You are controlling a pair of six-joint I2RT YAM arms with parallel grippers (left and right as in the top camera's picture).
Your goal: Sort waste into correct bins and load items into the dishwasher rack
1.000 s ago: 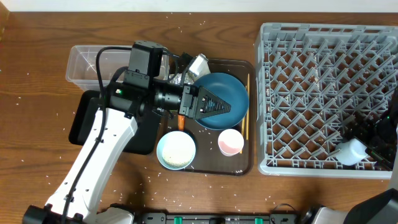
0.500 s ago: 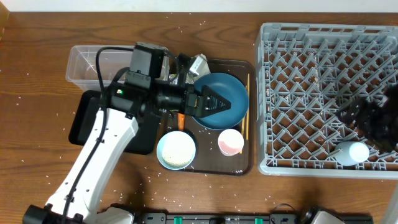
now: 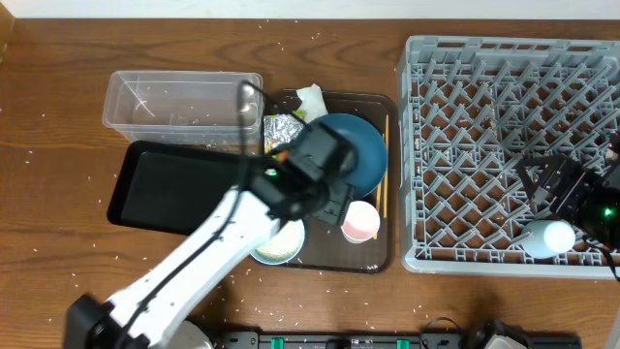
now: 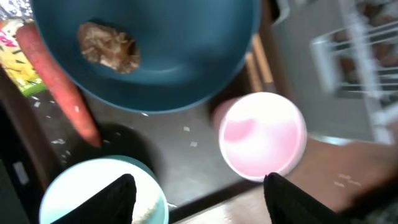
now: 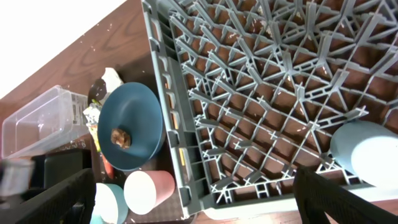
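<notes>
Left gripper (image 3: 327, 202), overhead: found above the serving tray (image 3: 391, 254), between blue bowl (image 3: 366, 155) and cup (image 3: 359, 221); jaws hidden beneath the wrist in this view. Small bowl (image 3: 274, 244) at the serving tray's front-left corner, partly under the arm. Chopsticks (image 3: 384, 179) along its right edge, tissue (image 3: 310, 97) at its back edge. Tub (image 3: 174, 97) and black tray (image 3: 160, 184) on the table left of the serving tray, tub to the rear. Rack (image 3: 411, 145) at the table's right end, white cup (image 3: 547, 237) near its front-right corner. Right gripper (image 3: 542, 184) above the rack, near white cup.

Left wrist: fingers (image 4: 118, 199) set well apart, nothing between them, nothing held. Beneath: lump (image 4: 109, 46) inside blue bowl (image 4: 186, 62); carrot (image 4: 59, 81) on the serving tray by that bowl's left rim; wrapper (image 4: 15, 62) just beside carrot; cup (image 4: 262, 137) upright and empty; small bowl (image 4: 81, 193) at lower left.

Right wrist: fingers (image 5: 50, 199) spread wide, empty. White cup (image 5: 367, 146) among the rack (image 5: 249, 93) pegs at lower right. Beyond the rack's wall: blue bowl (image 5: 134, 118) with lump (image 5: 120, 138), cup (image 5: 146, 190), tub (image 5: 31, 127).
</notes>
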